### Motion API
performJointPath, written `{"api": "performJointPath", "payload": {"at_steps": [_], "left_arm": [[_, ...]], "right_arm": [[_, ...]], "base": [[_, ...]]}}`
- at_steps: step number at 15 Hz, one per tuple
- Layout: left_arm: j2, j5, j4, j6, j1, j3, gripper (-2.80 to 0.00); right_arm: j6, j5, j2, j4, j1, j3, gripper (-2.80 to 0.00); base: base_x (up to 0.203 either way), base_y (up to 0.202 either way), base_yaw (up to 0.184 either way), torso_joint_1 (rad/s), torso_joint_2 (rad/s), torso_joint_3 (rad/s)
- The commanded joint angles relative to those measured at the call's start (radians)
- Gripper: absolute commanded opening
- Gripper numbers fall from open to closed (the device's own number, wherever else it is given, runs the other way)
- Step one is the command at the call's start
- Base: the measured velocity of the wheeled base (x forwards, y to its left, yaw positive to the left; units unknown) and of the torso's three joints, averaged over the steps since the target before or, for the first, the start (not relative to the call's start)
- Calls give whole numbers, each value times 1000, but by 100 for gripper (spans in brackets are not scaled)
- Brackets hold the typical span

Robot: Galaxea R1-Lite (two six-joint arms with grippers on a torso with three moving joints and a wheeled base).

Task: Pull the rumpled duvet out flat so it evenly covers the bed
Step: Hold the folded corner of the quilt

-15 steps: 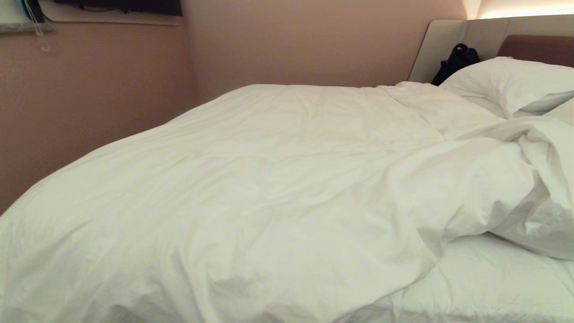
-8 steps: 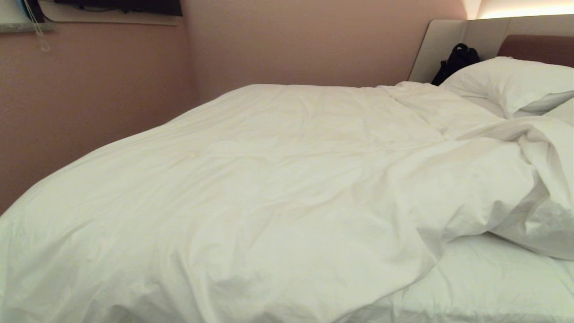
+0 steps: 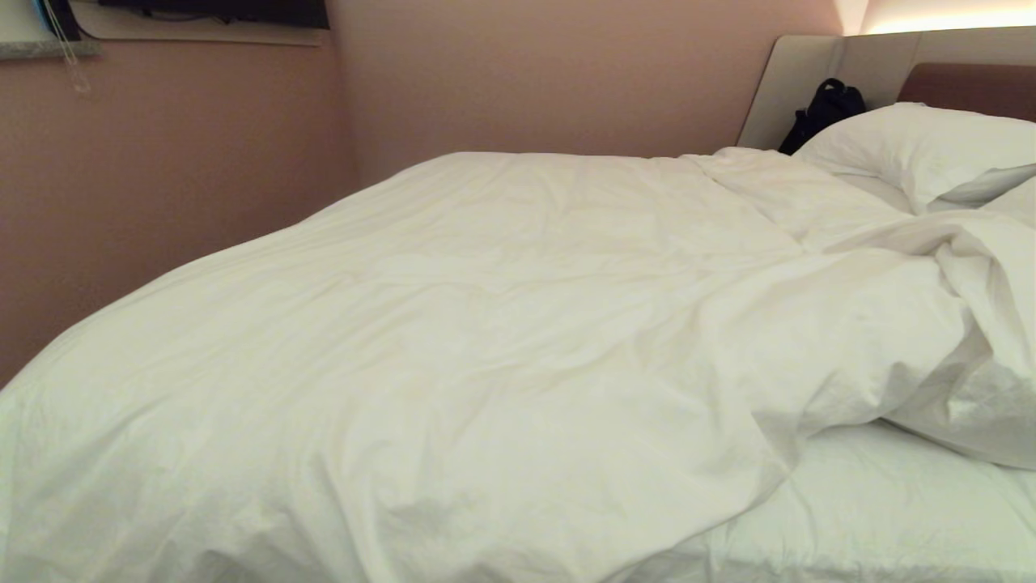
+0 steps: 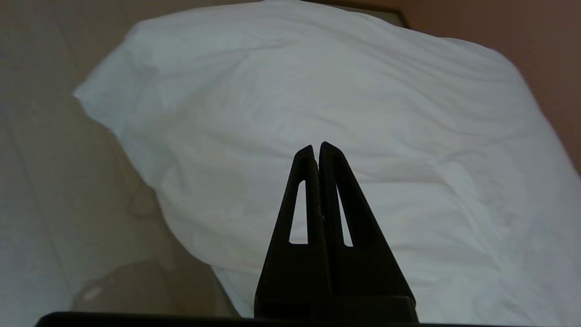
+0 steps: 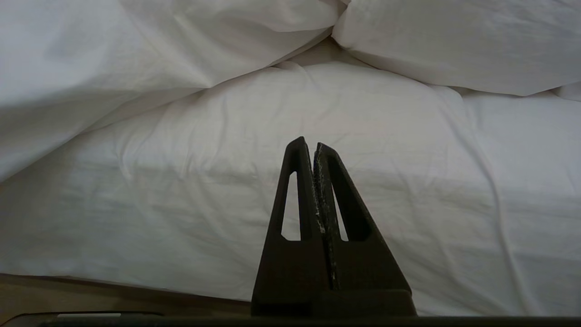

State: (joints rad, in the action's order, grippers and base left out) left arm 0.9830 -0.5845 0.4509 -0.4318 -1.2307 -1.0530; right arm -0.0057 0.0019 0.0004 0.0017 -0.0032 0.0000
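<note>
The white duvet [image 3: 486, 324] lies over most of the bed, creased, and is bunched into a thick fold [image 3: 971, 348] on the right. There the bare sheet of the bed [image 3: 890, 502] shows. Neither arm is in the head view. In the left wrist view my left gripper [image 4: 316, 146] is shut on nothing and hovers over a rounded corner of the duvet [image 4: 317, 81]. In the right wrist view my right gripper [image 5: 307, 141] is shut and empty. It points at the sheeted mattress edge [image 5: 204, 190], below the duvet's folds [image 5: 136, 45].
Plump pillows [image 3: 923, 146] lie by the beige headboard [image 3: 809, 73], with a black bag [image 3: 825, 109] behind them. A pinkish wall [image 3: 162, 178] runs close along the far side of the bed. Beige floor [image 4: 45, 190] lies beside the duvet corner.
</note>
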Motion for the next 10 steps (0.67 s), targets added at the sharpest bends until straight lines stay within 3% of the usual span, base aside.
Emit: {"api": "performJointPath", "payload": {"at_steps": [1, 3, 6, 8, 10], "left_arm": [[-14, 92, -15, -1, 79, -2, -280], [-26, 175, -47, 11, 155, 4, -280], [-63, 472, -87, 140, 333, 27, -280], [-97, 630, -220, 210, 436, 72, -280], [-149, 743, -427, 363, 528, 161, -280]], "right_arm": [[0, 1, 0, 0, 0, 0, -280], [0, 0, 0, 0, 0, 0, -280], [0, 0, 0, 0, 0, 0, -280], [-1, 0, 0, 0, 0, 0, -280], [0, 0, 0, 0, 0, 0, -280]], "base": [[0, 0, 0, 0, 0, 0], [0, 0, 0, 0, 0, 0], [0, 0, 0, 0, 0, 0], [0, 0, 0, 0, 0, 0], [0, 0, 0, 0, 0, 0]]}}
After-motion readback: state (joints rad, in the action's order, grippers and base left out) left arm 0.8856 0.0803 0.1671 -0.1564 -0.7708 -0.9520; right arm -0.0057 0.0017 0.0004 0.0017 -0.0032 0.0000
